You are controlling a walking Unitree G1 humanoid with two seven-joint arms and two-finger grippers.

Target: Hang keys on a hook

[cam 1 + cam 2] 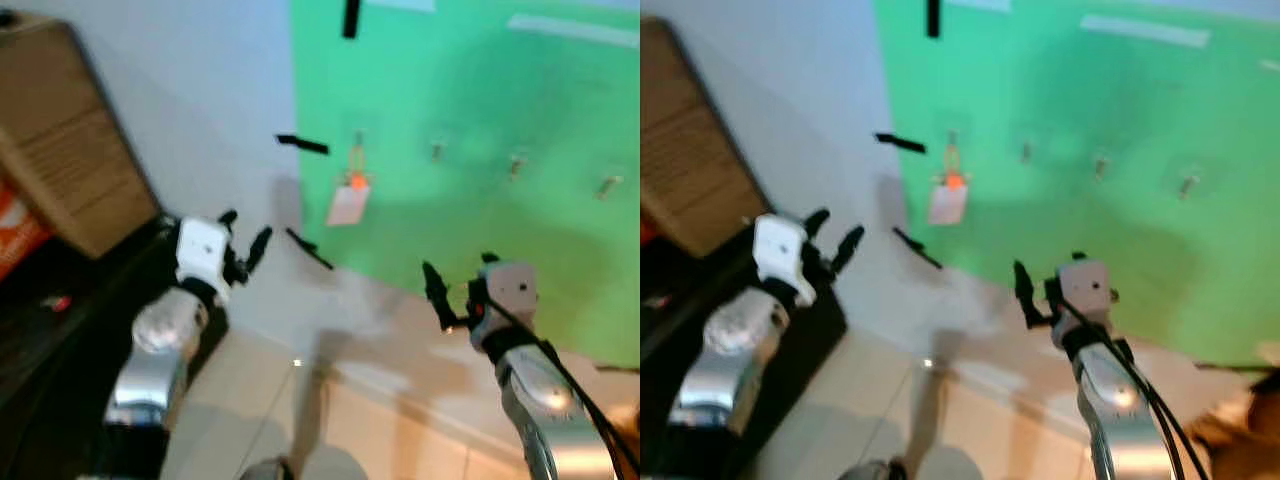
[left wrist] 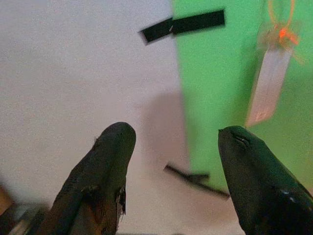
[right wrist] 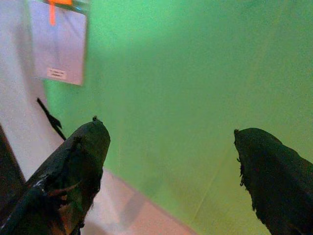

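Observation:
A pale key tag [image 1: 348,200] on an orange ring hangs from the leftmost hook [image 1: 357,141] of a green wall board [image 1: 480,110]. My left gripper [image 1: 247,228] is open and empty, held to the left of the board and a little below the tag. In the left wrist view the tag [image 2: 268,85] lies beyond the open fingers [image 2: 110,152]. Lower and further right, my right gripper [image 1: 458,266] stands open and empty in front of the board's lower part. The tag [image 3: 58,44] also appears in the right wrist view, off to one side.
Three bare hooks [image 1: 436,150] [image 1: 515,165] [image 1: 608,186] run to the right across the board. Black tape strips [image 1: 302,145] hold the board's left edge. A cardboard box [image 1: 60,130] sits on dark furniture [image 1: 60,340] at the left. Pale tiled floor [image 1: 300,420] lies below.

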